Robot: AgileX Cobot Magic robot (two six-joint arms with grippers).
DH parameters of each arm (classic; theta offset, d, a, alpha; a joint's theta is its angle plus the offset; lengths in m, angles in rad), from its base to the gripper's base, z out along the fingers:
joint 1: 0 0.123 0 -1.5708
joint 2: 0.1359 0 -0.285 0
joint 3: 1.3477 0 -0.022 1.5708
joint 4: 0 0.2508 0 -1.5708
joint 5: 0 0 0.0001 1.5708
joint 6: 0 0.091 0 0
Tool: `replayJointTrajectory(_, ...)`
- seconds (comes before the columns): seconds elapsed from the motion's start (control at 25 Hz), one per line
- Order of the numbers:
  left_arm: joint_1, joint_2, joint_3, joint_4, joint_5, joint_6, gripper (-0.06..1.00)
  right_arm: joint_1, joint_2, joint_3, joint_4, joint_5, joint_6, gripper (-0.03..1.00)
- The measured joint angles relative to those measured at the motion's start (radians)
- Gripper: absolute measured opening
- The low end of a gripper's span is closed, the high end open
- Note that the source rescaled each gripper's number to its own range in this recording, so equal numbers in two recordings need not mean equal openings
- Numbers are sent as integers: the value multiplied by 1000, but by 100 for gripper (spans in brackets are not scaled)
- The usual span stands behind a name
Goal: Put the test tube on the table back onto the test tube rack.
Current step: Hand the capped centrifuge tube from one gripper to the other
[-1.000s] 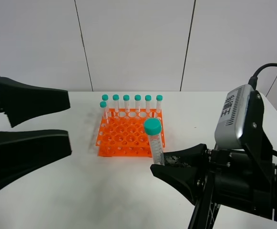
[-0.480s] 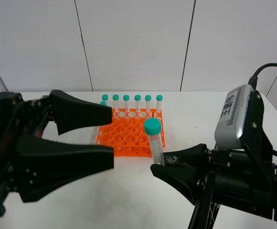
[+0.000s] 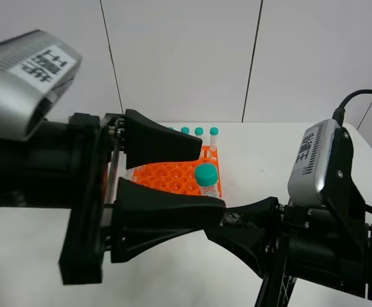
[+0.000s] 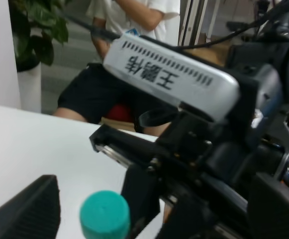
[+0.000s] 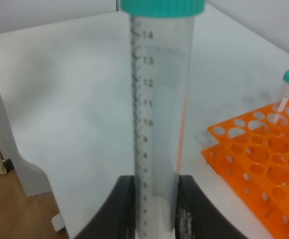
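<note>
**Exterior high.** The right gripper (image 3: 227, 220) was clamped on the lower part of the test tube (image 3: 206, 173) and held it upright above the table (image 3: 269, 144). The tube stood just in front of the near right corner of the test tube rack (image 3: 173, 176). The left gripper (image 3: 211, 178) reached in from the left with jaws spread wide. One jaw passed above the teal cap and the other below it, hiding the tube's lower body. No contact could be made out. A few racked tubes (image 3: 199, 131) showed along the back row.

**Left wrist.** The teal cap (image 4: 104, 214) sat between the left gripper's fingers (image 4: 30, 209), apart from the ribbed pad. The right arm's camera housing (image 4: 169, 74) filled the space behind it.

**Right wrist.** The tube ran straight up from between the two dark fingers (image 5: 124, 199), which pressed on its lower end. The graduations faced the camera, and the rack lay off to one side, near but not under the tip.

**Judgement.** The step looked like a handover from right to left.
- The left jaws should centre on the clear body just under the cap, not on the cap itself.
- They should close squarely before the right grip lets go.
- The tube should be kept vertical so the conical tip can drop cleanly into a free hole.
- Risk: closing off-centre could tilt the tube or pull it from the right fingers.
</note>
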Motion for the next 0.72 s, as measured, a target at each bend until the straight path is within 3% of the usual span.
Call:
replayJointTrajectory(0.48,0,76,-31,0,-6,0,77,0,0,2,0,-48,0,0)
replayJointTrajectory(0.72,0,77,-65,1,-32,2,71,0,0,2,0,-68,0,0)
